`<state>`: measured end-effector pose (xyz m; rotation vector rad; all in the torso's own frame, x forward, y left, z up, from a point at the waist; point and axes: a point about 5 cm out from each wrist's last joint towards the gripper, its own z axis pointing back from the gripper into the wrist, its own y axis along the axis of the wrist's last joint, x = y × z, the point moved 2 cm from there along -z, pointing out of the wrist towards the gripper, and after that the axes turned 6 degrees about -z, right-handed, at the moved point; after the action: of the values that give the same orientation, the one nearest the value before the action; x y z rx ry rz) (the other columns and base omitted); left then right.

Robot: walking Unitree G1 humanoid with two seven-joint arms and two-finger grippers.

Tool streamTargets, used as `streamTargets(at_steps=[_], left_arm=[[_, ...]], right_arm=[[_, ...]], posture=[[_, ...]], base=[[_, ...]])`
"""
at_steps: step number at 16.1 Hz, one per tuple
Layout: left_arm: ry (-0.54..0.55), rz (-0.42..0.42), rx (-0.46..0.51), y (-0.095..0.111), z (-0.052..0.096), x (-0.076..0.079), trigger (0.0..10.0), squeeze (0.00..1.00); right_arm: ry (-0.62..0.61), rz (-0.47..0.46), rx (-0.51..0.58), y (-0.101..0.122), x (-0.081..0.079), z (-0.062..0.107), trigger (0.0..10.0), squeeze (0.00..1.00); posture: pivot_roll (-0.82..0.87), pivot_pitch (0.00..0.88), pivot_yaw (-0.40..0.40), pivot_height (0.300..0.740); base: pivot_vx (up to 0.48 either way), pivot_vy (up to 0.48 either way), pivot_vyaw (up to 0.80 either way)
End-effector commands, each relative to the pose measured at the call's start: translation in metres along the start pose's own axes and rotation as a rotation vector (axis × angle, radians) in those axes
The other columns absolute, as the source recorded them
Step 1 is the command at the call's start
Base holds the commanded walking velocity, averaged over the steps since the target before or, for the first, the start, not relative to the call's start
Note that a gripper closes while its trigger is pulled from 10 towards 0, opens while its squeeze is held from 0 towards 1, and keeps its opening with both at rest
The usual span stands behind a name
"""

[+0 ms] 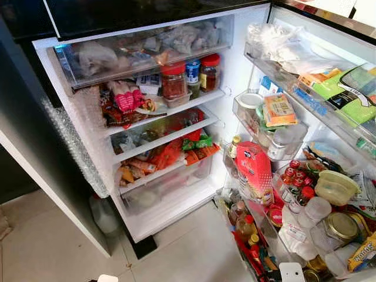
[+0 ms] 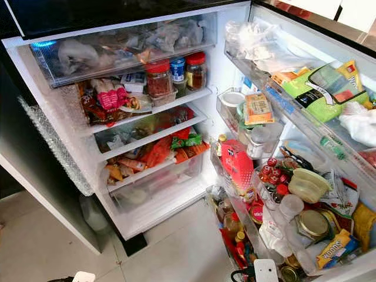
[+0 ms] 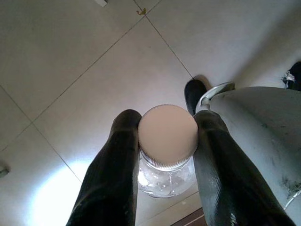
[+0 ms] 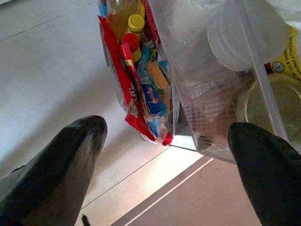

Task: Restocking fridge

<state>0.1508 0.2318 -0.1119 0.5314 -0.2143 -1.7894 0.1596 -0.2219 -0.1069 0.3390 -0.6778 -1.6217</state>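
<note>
- Left pincer (image 3: 167, 141), low above the tiled floor (image 3: 70, 61), grips a clear glass jar with pale screw lid (image 3: 168, 134) only by the lid; it may slip.
- Right pincer (image 4: 167, 155) hangs wide open, holding nothing, near the crowded fridge door shelf (image 4: 211, 94); it could knock the packets.

The shelves (image 1: 176, 106) at the middle are full of jars and bags. Door bins (image 1: 305, 100) at right are stuffed. The floor (image 1: 53, 241) at lower left is bare.
</note>
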Motion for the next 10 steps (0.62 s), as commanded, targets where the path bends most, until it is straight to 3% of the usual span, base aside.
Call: streamTargets(at_steps=[1, 7, 9, 10], left_arm=[[-0.001, 0.001, -0.014, -0.003, 0.001, -0.004, 10.0, 0.00], [0.001, -0.007, -0.013, -0.003, 0.001, -0.004, 10.0, 0.00], [0.001, -0.007, -0.013, -0.002, 0.000, -0.004, 10.0, 0.00], [0.000, -0.007, -0.012, -0.002, 0.000, -0.004, 10.0, 0.00]], right_arm=[[-0.010, -0.013, -0.021, -0.004, 0.001, 0.000, 10.0, 0.00], [-0.056, 0.041, -0.008, -0.002, 0.004, 0.000, 10.0, 0.00], [-0.136, 0.043, 0.031, 0.018, 0.055, -0.003, 10.0, 0.00], [-0.151, 0.047, 0.036, 0.020, 0.061, -0.002, 10.0, 0.00]], posture=[[-0.01, 0.000, 0.004, 0.740], [-0.01, 0.000, 0.008, 0.740], [-0.01, 0.000, 0.005, 0.740], [-0.01, 0.000, 0.003, 0.740]], base=[[0.000, 0.000, 0.00], [0.000, 0.000, 0.00], [0.000, 0.000, 0.00], [0.000, 0.000, 0.00]])
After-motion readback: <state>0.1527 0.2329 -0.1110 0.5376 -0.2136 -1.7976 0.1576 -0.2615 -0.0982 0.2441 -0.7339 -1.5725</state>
